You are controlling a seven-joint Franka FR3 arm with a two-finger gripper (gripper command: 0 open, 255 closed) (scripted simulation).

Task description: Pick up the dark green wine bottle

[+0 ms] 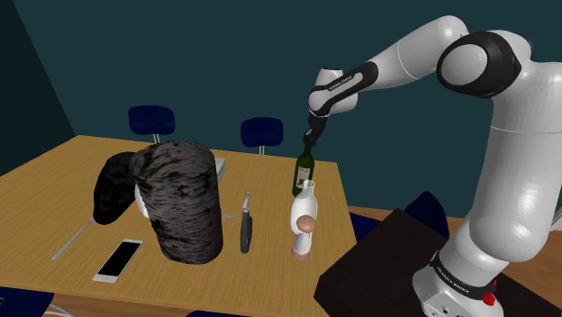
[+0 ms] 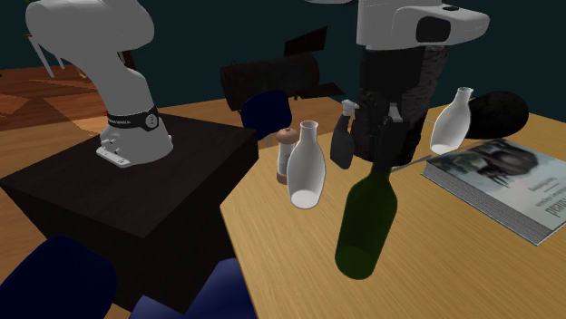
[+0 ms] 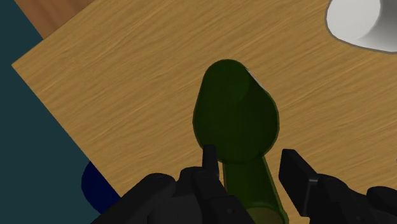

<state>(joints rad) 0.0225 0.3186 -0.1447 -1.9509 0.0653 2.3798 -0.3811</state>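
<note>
Nearest the lens in the wrist view: the gripper (image 3: 249,156), its two black fingers (image 3: 298,173) parted and set on either side of the neck of the dark green wine bottle (image 3: 235,114). One finger right against the neck; by the other finger, a thin strip of the wooden table (image 3: 127,83) showing between neck and finger, so not clamped. Bottle upright on that table directly beneath the fingers, its shoulder and body swelling out past the fingertips, near the table's edge. Farther out beyond the fingertips, well apart from the bottle, part of a white vessel (image 3: 362,22). In the shoulder view, gripper (image 1: 309,142) pointing straight down over the bottle (image 1: 303,174); lower than the fingers and just beside the bottle, a white vase (image 1: 307,205), and next to that a small brown pepper mill (image 1: 303,236). In the second exterior view, gripper (image 2: 381,161) astride the neck, bottle (image 2: 365,222) standing below the fingers on the table (image 2: 272,263); white vase (image 2: 306,168) and pepper mill (image 2: 287,152) off to that view's left of the fingers, a second white vase (image 2: 451,122) and a book (image 2: 508,181) to their right.
</note>
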